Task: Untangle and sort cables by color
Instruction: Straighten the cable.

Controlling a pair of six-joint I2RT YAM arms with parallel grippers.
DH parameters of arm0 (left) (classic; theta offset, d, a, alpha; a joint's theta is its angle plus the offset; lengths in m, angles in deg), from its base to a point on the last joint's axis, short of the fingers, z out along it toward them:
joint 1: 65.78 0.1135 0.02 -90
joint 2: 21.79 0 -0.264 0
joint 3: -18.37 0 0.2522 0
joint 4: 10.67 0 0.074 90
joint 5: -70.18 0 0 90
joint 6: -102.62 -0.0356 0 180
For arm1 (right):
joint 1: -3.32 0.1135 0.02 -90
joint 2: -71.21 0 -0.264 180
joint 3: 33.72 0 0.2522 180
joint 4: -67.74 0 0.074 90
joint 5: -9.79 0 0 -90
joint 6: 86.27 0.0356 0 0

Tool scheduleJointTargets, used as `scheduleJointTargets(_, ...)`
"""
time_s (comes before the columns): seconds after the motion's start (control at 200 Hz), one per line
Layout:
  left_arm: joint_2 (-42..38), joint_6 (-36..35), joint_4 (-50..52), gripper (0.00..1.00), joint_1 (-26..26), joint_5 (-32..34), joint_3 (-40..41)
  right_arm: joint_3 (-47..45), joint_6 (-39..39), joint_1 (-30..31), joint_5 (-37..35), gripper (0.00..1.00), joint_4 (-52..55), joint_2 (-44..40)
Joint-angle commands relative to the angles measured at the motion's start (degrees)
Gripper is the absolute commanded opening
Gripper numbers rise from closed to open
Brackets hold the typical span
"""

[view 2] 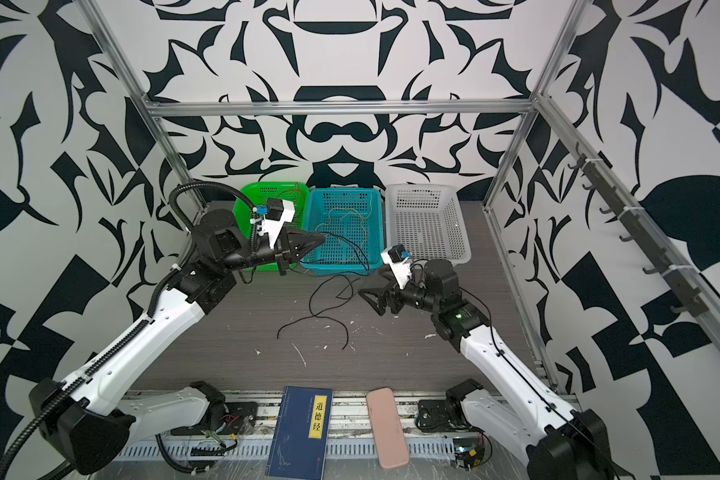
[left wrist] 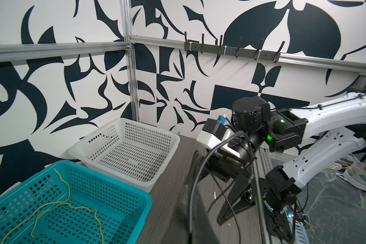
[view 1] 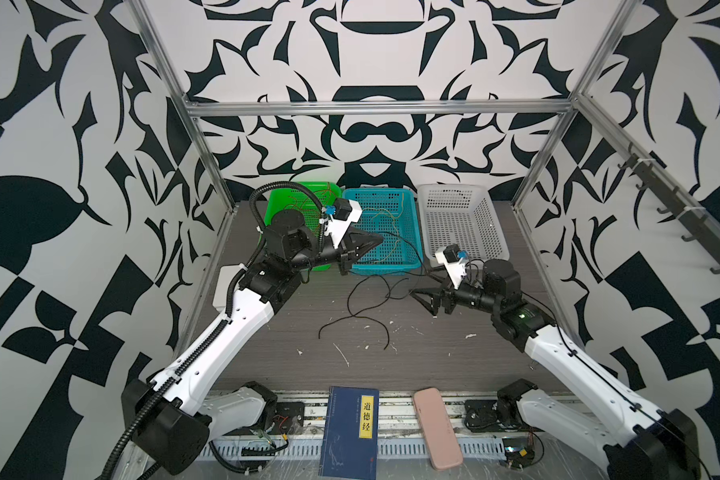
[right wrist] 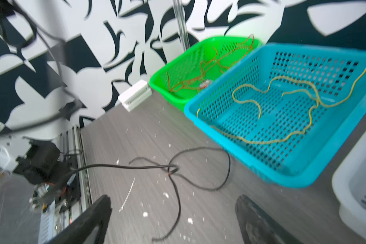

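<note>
Blue book labelled 道德经; left claw pinching black cable; right claw spread.

We watch through 4 views: 2 overhead, 1 on each wrist.
In both top views we look steeply down from above the near edge toward the back wall, far enough to take in the whole table, the left arm and the right arm. From the left wrist we look low across the teal basket and white basket toward the right arm. From the right wrist we sit close over the tabletop, blurred, facing the green basket; both wrist views share the teal basket.
</note>
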Motion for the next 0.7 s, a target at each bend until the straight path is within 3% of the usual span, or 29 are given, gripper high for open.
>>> scheduleJointTargets(0.0, 0.23, 1.97, -2.65, 0.00, -0.09, -2.62, -1.06, 2.88, 0.86, 0.06, 1.87, 0.87, -11.33, 3.24)
scheduleJointTargets(0.125, 0.40, 1.63, -2.17, 0.00, -0.09, -2.54, -0.88, 5.59, 4.06, 0.17, 9.20, 0.79, -14.91, 7.18)
scheduleJointTargets(0.27, 0.72, 0.93, -1.58, 0.00, -0.09, -2.06, -0.76, 6.23, 4.76, 0.20, 15.26, 0.78, -15.26, 7.28)
scheduleJointTargets(0.695, 1.56, 0.11, -0.68, 0.00, -0.09, -2.53, -1.31, 7.98, 0.73, 0.19, 12.19, 0.66, -5.87, 0.01)
